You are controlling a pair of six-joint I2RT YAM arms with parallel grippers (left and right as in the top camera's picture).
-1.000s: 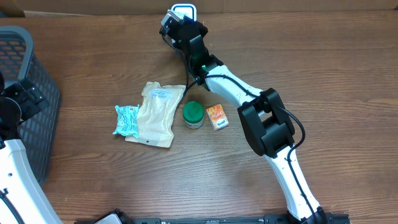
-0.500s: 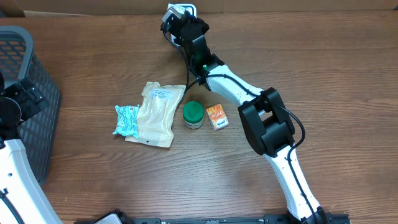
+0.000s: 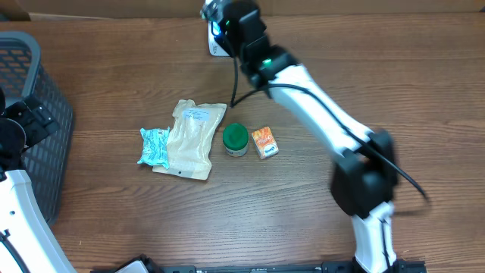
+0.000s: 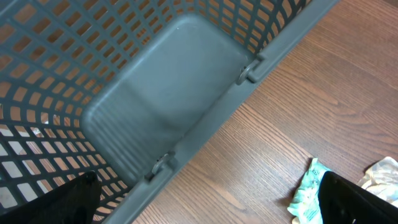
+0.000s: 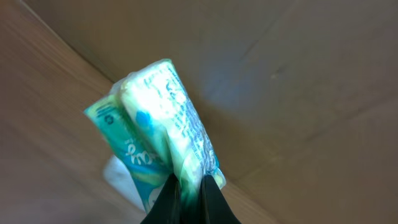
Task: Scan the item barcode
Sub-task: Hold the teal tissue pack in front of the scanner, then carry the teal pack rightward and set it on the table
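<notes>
Compared with the overhead view a second ago, the right arm now reaches straighter toward the far edge of the table [image 3: 424,91]. Its elbow block sits farther toward the near right, and the arm is motion-blurred. The things laid out on the table lie where they did then.

Right hand [image 5: 189,186]: pinched narrow. In the right wrist view you see its two dark fingers [image 5: 166,200] clamped on the lower edge of a teal-and-white packet [image 5: 161,118]. The packet stands up from the grip, brightly lit, with its printed face toward the camera. Whether a barcode shows, you cannot tell. In the overhead view this hand [image 3: 227,19] hangs at the far edge of the table.

Just beneath the packet a white object [image 5: 118,177] lies on the wood, too blurred to name. Behind it rises a cardboard wall [image 5: 280,74].

Nearer the middle of the table, well apart from the right hand, you find a row:
- an orange box [image 3: 264,142]
- a green-lidded jar [image 3: 235,139] just beside it
- a beige pouch [image 3: 189,139]
- a second teal packet [image 3: 154,146] touching the pouch's left edge

Left hand [image 4: 205,186]: spread wide and holding nothing, over the rim of the grey basket [image 4: 205,130] at the table's left side.
</notes>
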